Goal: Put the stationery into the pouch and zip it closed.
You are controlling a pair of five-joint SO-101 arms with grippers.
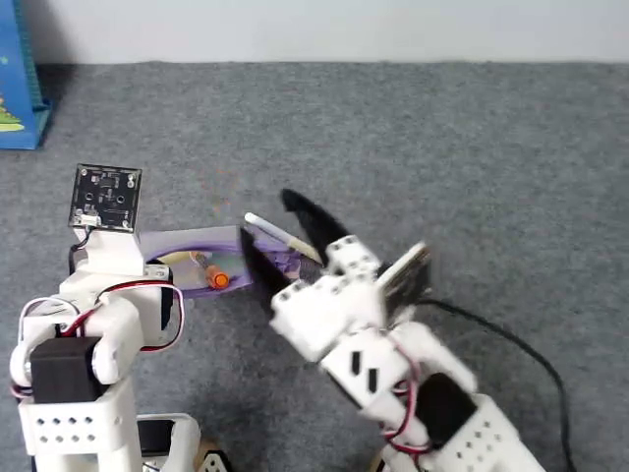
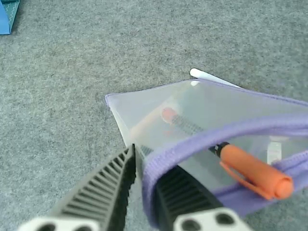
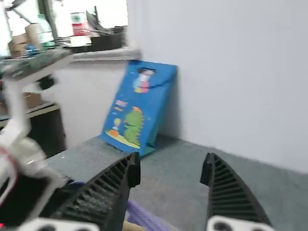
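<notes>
Left fingers point(image 2: 103, 192) pinch the rim of the pouch point(image 2: 202, 110) on the bench point(image 1: 472, 147), right fingers point(image 3: 103, 192) spread nearby; marker point(image 2: 255, 175) half in, pen point(image 1: 278, 234) apparently outside, zip open, so the task is judged unfinished.

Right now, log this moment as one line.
left gripper: shut on pouch rim | right gripper: open, near pouch | orange pen: partly in pouch | zip: open

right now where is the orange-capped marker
In the left wrist view the orange-capped marker lies in the pouch, cap at its open mouth, beside the left tool clamping the purple rim.
</notes>
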